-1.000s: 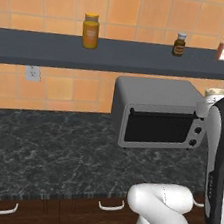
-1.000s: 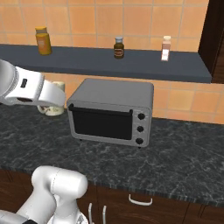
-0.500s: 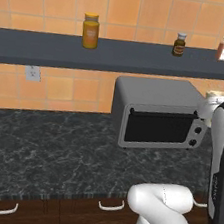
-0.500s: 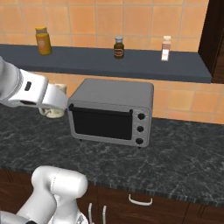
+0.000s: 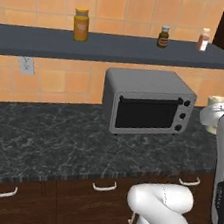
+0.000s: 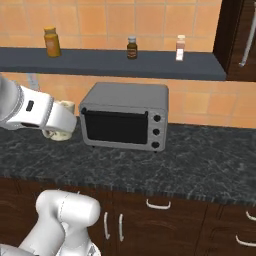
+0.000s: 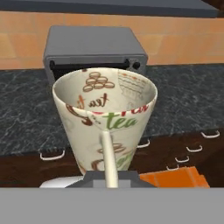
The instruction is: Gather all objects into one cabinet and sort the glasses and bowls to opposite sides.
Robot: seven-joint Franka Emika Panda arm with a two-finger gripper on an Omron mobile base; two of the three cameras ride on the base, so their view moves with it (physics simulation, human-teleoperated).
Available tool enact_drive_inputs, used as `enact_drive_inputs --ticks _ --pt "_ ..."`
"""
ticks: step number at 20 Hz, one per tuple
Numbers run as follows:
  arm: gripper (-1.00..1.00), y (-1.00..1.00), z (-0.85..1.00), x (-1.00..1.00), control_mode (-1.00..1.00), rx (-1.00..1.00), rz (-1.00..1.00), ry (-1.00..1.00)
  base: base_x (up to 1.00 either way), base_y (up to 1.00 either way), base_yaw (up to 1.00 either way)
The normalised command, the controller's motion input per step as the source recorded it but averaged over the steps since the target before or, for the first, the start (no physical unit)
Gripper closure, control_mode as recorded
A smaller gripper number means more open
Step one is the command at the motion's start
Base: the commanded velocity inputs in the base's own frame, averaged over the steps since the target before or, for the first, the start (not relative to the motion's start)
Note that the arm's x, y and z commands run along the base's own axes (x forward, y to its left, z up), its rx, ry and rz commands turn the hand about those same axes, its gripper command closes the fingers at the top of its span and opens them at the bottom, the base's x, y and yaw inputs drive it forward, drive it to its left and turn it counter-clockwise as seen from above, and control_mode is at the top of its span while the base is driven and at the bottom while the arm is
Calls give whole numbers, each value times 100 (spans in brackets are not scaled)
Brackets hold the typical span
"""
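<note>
My gripper is shut on the cream cup, which has a brown and green tea pattern. The pale handle runs up the near wall of the cup. The cup stays upright, mouth open and nothing inside. In the left base view the cream cup peeks out behind my arm at the right edge, above the counter. In the right base view the cream cup is half hidden by my wrist, just left of the toaster oven. The dark brown cabinet with its curved grey handle is at the upper right.
A grey toaster oven stands on the black stone counter. A dark shelf above carries a yellow lidded jar and two spice bottles. Low drawers with white handles run under the counter.
The whole picture has slid a little to the left in both base views, so the camera has moved. The cup stays in the grip.
</note>
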Motion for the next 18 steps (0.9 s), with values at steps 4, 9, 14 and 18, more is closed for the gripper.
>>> enact_drive_inputs --ticks 4,9,14,18 --pt "100 0 0 0 100 0 0 0 -42 -31 -70" --pt "100 0 0 0 100 0 0 0 -9 -6 -94" --pt "100 0 0 0 100 0 0 0 0 -10 -94" --pt "100 0 0 0 100 0 0 0 0 -4 -95"
